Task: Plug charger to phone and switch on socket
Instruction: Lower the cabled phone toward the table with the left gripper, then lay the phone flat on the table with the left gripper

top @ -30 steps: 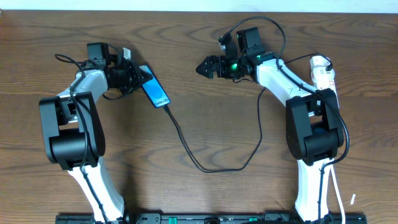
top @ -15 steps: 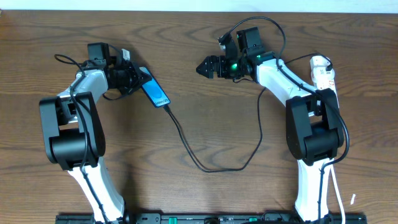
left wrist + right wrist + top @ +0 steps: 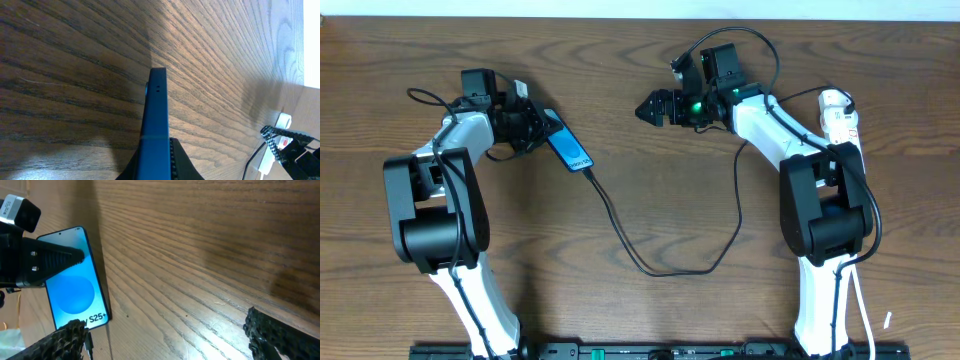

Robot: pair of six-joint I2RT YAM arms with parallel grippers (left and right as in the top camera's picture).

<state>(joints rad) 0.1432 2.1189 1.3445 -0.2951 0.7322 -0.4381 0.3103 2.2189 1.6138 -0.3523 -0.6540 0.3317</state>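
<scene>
So the left hand (image 3: 542, 125) pinches the slim blue-screened smartphone (image 3: 570, 150) on the dark wooden worktop (image 3: 620, 60) (thin black charger cable (image 3: 650, 268) meets its lower end), right hand (image 3: 645, 108) just hanging spread wide.

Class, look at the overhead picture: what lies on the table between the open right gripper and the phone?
Nothing. Only bare wooden table separates the right gripper from the phone. This shows in both the overhead and right wrist views.
</scene>
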